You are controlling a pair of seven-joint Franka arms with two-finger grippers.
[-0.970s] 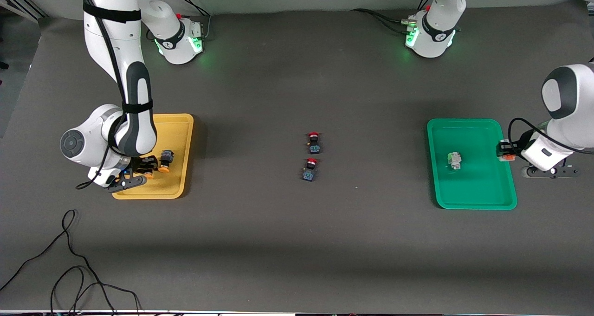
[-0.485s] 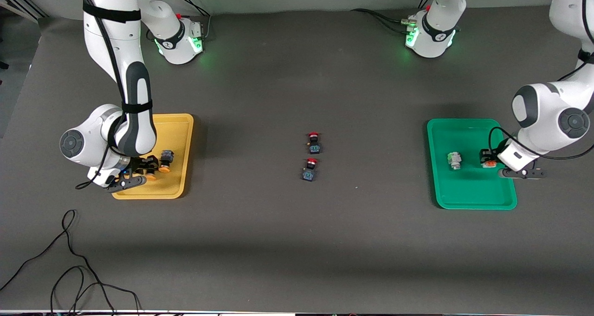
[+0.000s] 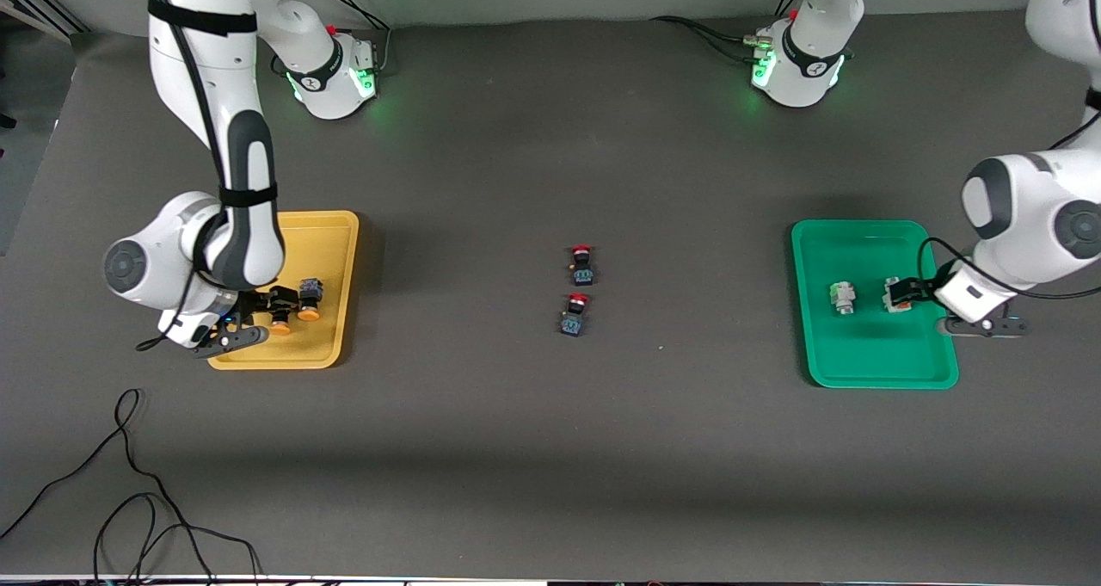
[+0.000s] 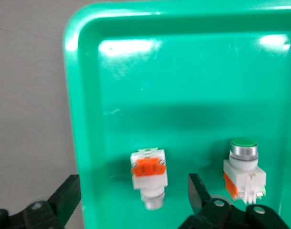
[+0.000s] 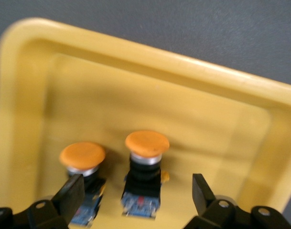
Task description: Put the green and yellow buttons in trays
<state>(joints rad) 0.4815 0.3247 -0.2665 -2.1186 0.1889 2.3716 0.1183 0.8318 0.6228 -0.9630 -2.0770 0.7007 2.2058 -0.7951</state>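
- Since a second ago, when the left end effector hung just inside the green tray's rim with the orange-faced switch in its grip, it has come down lower over the tray.
- That switch now looks to be lying on the tray floor, just beside the green-faced switch and apart from it.
- Its fingers stand wide, one on each side of the orange-faced switch and clear of it, so I judge the drop done.
- Over at the yellow tray, the right end effector has barely shifted. It is low over the tray, spread wide around one of the two yellow-capped switches without touching it.
- The second yellow-capped one sits close alongside, by one finger.
- With all four switches in trays, the job looks essentially finished; what remains, I'd guess, is for both arms to lift away.
- Two red-capped switches remain mid-worktop, untouched, well apart from both trays.
- Left arm pose: elbow out past the tray's end, wrist angled in low. Right arm: forearm dropping steeply, wrist tucked under.
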